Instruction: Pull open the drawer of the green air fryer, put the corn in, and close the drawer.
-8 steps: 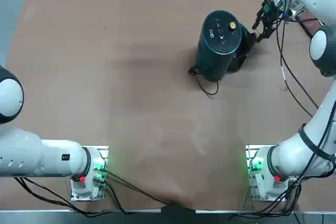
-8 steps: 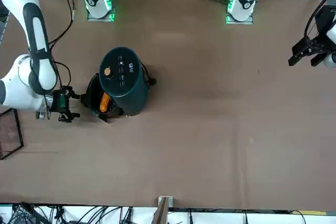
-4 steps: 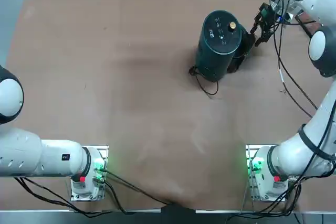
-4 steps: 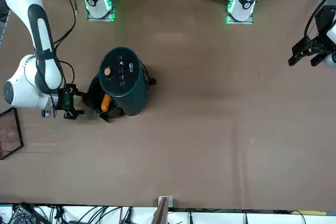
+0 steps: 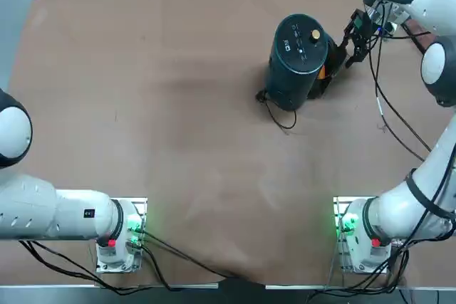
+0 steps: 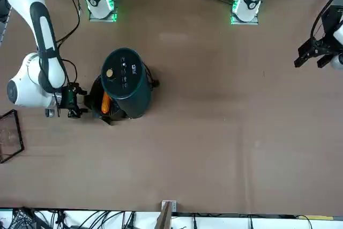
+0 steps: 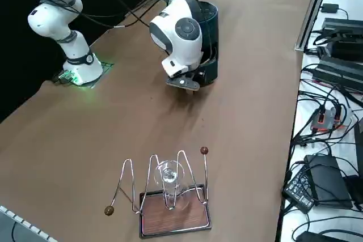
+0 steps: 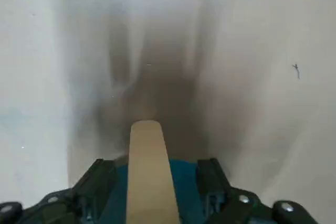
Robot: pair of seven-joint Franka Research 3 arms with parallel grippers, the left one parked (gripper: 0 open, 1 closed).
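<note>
A wide brown table [image 5: 178, 105] fills the scene, bare over most of its top. Along the far edge lie black power bricks and cables [image 7: 332, 72]. The green air fryer [image 5: 298, 58] stands upright toward the far right part of the table, its black cord [image 5: 276, 110] trailing at its base. Its dark drawer [image 6: 99, 103] is pulled out, and the corn [image 6: 105, 103] lies inside it. The right gripper [image 6: 76, 105] sits just beside the drawer's front, its jaws spread around a tan handle seen in the wrist view. Well away from the fryer, near the table's right edge, stands a wire rack with a glass [image 7: 168, 182].
</note>
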